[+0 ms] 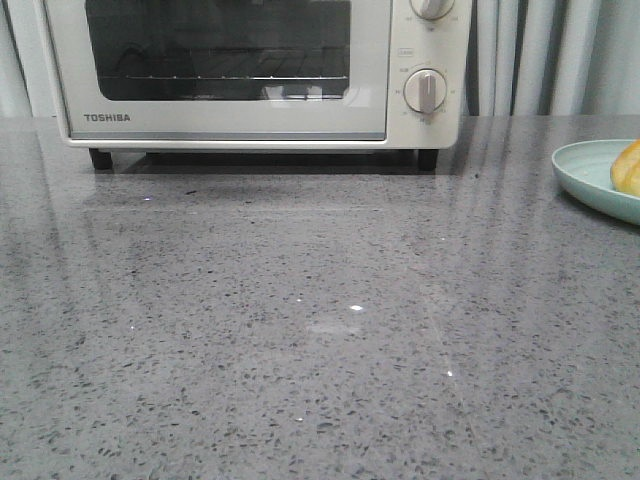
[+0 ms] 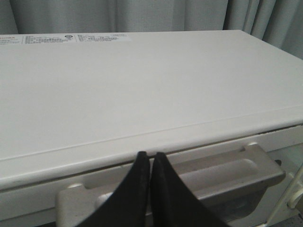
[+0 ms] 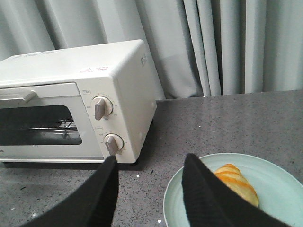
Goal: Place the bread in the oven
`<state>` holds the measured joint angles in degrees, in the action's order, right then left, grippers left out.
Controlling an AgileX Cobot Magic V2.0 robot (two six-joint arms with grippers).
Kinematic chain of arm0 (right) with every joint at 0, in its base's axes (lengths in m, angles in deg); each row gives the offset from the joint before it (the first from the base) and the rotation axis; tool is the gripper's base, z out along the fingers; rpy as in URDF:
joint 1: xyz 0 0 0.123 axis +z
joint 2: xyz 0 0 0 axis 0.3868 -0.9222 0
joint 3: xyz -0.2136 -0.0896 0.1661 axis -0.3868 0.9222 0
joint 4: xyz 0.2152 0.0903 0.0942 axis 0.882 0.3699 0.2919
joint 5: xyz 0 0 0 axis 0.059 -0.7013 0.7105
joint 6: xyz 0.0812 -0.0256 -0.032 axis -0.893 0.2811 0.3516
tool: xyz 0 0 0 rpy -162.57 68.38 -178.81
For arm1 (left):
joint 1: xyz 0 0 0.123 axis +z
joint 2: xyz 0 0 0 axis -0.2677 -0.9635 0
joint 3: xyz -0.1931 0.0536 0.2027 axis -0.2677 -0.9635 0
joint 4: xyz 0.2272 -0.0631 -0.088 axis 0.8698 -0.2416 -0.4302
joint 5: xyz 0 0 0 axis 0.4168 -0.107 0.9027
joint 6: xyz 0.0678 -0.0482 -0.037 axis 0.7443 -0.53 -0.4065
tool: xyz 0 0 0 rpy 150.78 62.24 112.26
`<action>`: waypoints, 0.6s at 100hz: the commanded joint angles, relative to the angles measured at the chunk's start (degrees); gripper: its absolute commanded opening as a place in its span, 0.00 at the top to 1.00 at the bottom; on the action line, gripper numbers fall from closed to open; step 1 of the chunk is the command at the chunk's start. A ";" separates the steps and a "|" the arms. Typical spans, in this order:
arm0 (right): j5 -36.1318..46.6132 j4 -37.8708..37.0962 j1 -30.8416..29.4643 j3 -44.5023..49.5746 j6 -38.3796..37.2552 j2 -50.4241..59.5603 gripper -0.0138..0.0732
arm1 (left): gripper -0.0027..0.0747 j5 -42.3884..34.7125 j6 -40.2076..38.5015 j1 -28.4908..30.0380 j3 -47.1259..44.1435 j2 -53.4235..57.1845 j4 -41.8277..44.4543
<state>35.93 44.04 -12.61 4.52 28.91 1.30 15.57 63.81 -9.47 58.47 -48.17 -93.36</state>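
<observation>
Two grippers matter here, and neither shows in the front view, so we read them from the wrist cameras. Our left gripper [image 2: 151,163] has its fingers pressed together with nothing between them, poised just above the oven's door handle [image 2: 236,175], near the front edge of the oven [image 2: 142,94] top. Our right gripper [image 3: 149,189] has its fingers spread apart, hovering above the near rim of the pale green plate [image 3: 279,189] where the bread [image 3: 236,182] lies.

The oven stands at the far left of the grey countertop [image 1: 300,330] with its door shut; the plate sits well apart from it, at the right edge.

We judge the door to be the first hazard: closed fingers can only hook or push the handle, and a tip that slips off would let the door snap back, or drag the light oven on its feet. On the right side, descending off-centre could nudge the plate or squash the soft roll. Carrying bread over before the door is fully down would mean a collision with the glass.
</observation>
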 commanded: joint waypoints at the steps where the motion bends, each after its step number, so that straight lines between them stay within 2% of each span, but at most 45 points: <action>1: 5.07 -0.32 0.13 -2.20 0.47 -0.74 0.51 | 0.99 0.98 -0.46 -0.33 -0.07 1.03 -0.16; 21: 5.07 -0.32 0.13 -2.20 0.47 -0.64 0.51 | 0.99 2.58 -0.46 -0.70 -6.22 2.76 -2.74; 40: 1.32 -0.32 0.13 -2.20 0.47 -0.64 0.51 | 0.99 3.23 -0.46 -3.02 -14.60 11.45 -5.57; 50: -1.86 -0.32 0.13 -2.09 0.47 -0.64 0.51 | 0.99 9.31 -0.46 -6.00 -17.46 19.49 -6.14; 60: -6.34 -0.32 0.13 -2.09 0.47 -0.64 0.51 | 0.99 16.00 -0.02 -11.43 -17.77 28.60 -6.14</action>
<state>29.52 44.04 -12.61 4.47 29.00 1.30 28.90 63.81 -16.75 39.46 -28.39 -98.71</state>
